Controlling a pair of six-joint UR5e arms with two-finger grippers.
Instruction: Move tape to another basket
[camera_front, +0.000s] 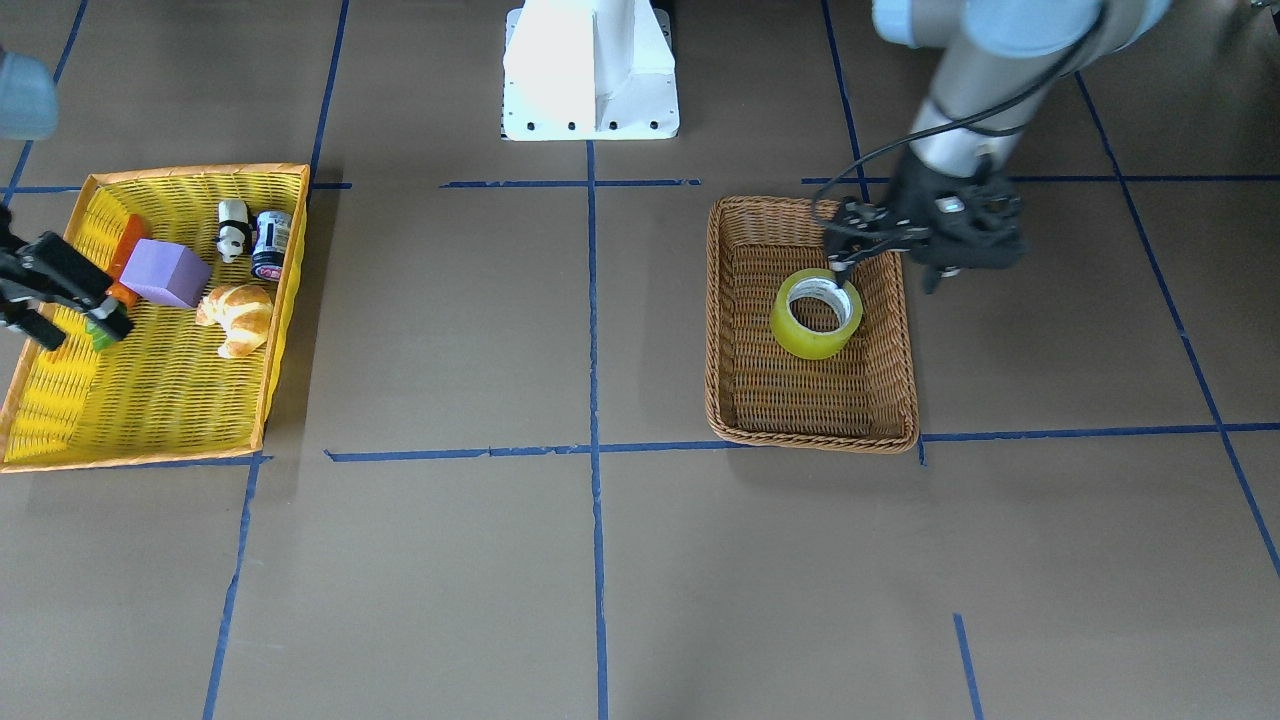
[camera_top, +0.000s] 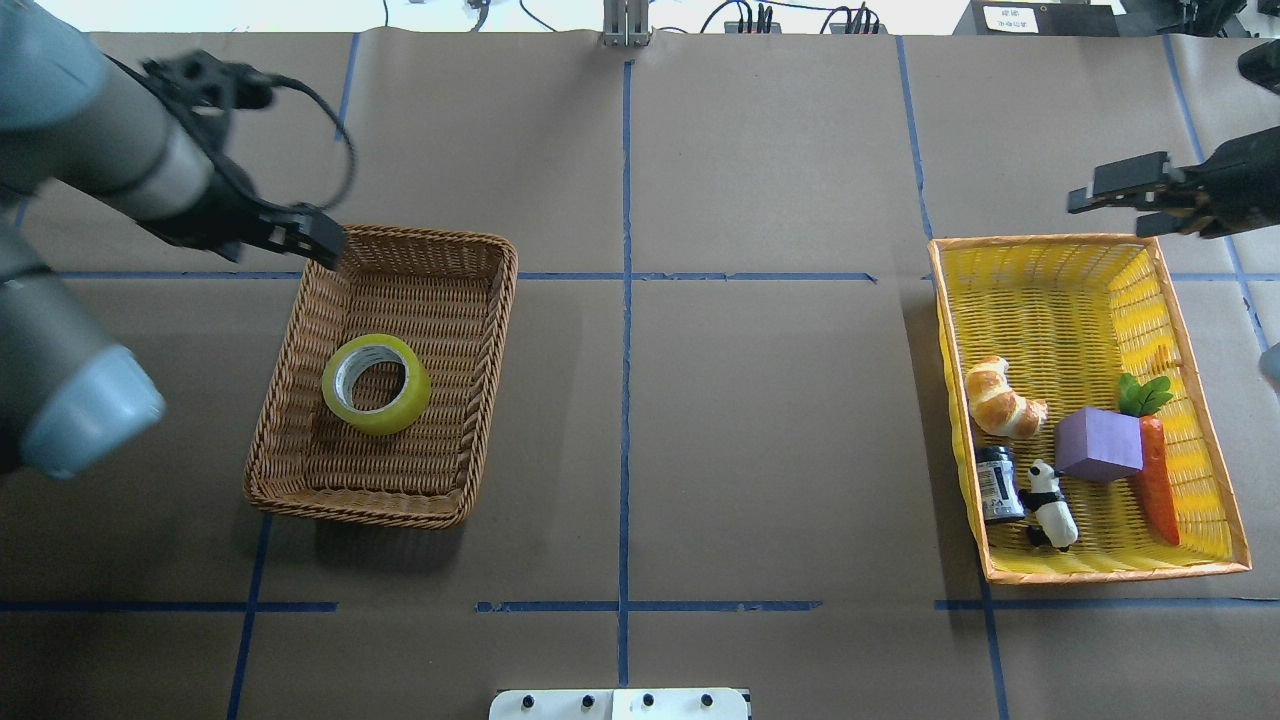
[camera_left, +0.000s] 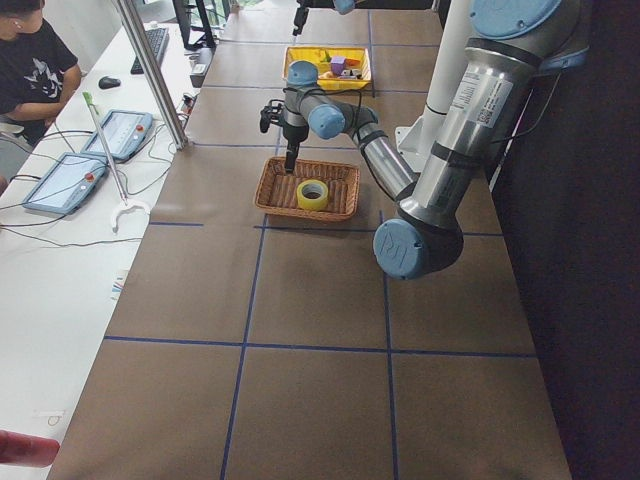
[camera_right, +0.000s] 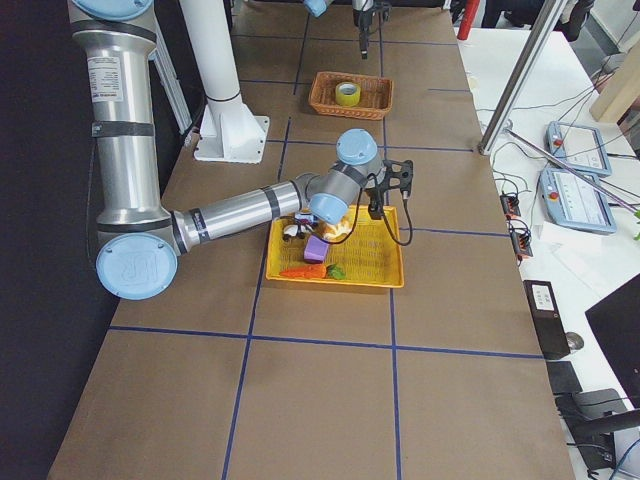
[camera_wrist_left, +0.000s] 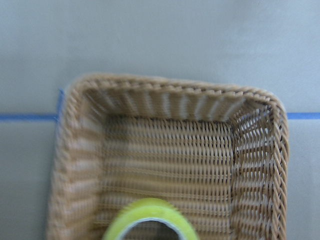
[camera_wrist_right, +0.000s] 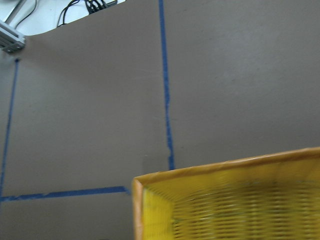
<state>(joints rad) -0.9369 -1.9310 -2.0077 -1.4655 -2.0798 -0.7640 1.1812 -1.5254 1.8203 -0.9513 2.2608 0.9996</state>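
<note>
The yellow-green tape lies flat inside the brown wicker basket, toward its far half. It also shows in the front view and at the bottom edge of the left wrist view. My left gripper hangs above the basket's far left corner, apart from the tape. Its jaws look open and empty in the front view. My right gripper is open and empty above the far rim of the yellow tray.
The yellow tray with an orange rim holds a croissant, a purple block, a carrot, a panda figure and a small can. The white robot base stands at the table's middle edge.
</note>
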